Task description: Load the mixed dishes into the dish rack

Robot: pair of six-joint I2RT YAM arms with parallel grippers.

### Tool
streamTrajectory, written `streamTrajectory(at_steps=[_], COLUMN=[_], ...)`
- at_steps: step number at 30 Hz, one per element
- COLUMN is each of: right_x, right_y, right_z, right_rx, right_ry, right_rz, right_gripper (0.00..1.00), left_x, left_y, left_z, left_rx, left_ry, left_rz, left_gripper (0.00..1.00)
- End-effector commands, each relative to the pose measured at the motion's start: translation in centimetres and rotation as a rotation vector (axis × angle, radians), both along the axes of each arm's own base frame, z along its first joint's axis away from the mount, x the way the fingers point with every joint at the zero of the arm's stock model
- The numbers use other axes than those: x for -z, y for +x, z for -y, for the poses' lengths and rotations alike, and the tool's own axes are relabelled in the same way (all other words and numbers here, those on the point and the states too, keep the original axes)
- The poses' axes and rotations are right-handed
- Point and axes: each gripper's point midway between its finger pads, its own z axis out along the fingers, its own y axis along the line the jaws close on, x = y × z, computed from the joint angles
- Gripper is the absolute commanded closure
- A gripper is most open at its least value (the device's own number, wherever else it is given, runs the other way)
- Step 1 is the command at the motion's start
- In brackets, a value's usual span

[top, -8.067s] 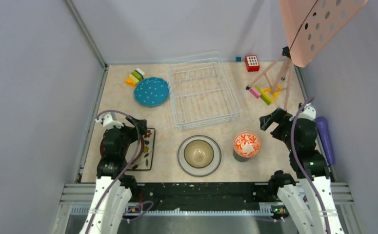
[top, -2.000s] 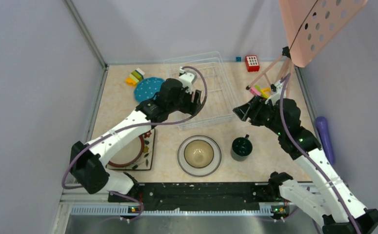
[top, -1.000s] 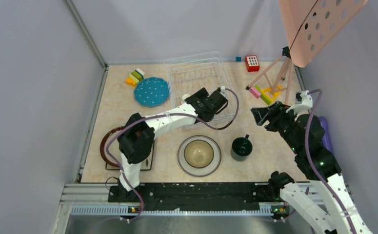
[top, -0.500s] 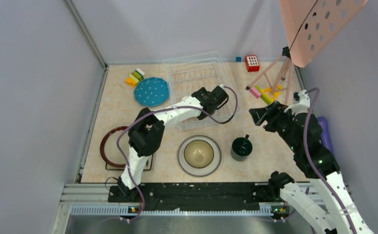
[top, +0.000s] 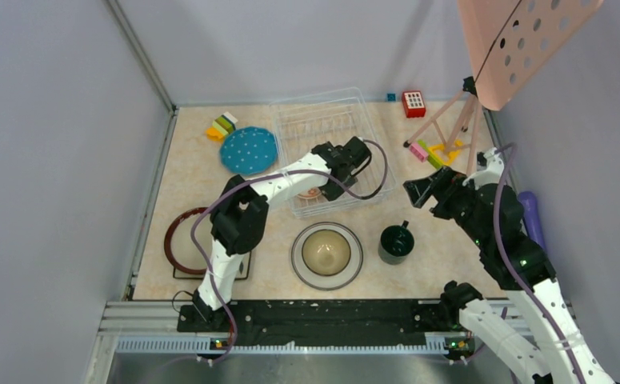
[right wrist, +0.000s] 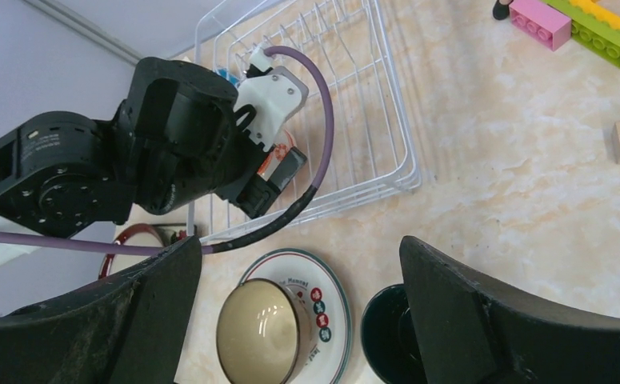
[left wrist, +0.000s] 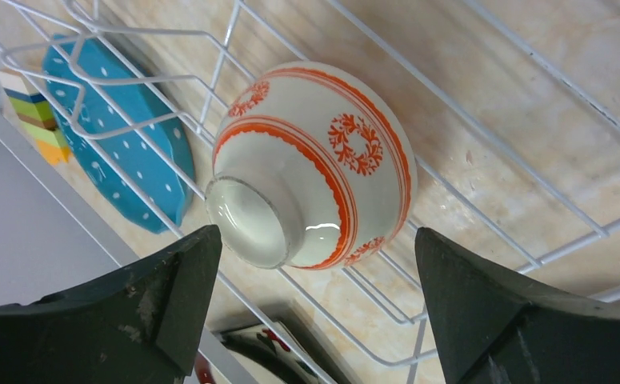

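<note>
Left wrist: orange-white bowl (left wrist: 314,164) tipped in dish rack (top: 322,128), just ahead of wide-open left hand (left wrist: 316,236).

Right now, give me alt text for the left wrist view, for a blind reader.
An orange-white bowl lies in the white wire rack, foot toward the camera, between open jaws that do not touch it. A blue dotted plate sits outside the rack.
</note>
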Motion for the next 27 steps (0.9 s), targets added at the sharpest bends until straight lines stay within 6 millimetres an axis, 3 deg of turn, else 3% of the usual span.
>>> streamTrajectory(at_steps=[1, 9, 17, 21, 25, 27], right_x=[-1.0, 1.1, 3.8, 6.3, 8.3, 9.5], right_y=[-0.1, -0.2, -0.5, -1.1, -1.7, -2.0], right_z=[-0.4, -0.8, -3.2, -4.8, -6.3, -7.2], right_rx=[-0.02, -0.059, -0.22, -0.306, -0.346, -0.358], right_ry=[0.007, -0.047, -0.103, -0.104, -0.079, -0.082], right_rz=[0.008, -0.061, -0.167, -0.273, -0.311, -0.332], right_gripper=[0.08, 0.08, 0.12, 0.23, 0.25, 0.25], left_x=[-4.3, -7.8, -12.7, -15.2, -16.4, -16.3], left_y=[-0.8, -1.7, -1.2, -3.2, -5.9, -7.7], left_z=[1.4, 2.8, 0.8, -0.4, -2.5, -3.8], left_rx=[0.006, 0.001, -0.171, -0.209, -0.229, -0.23], left_ry=[-0.138, -0.343, -0.647, -0.803, -0.904, -0.942], left_rz=[0.003, -0.001, 0.091, 0.152, 0.197, 0.198], left_gripper=[0.05, 0.09, 0.15, 0.14, 0.13, 0.03])
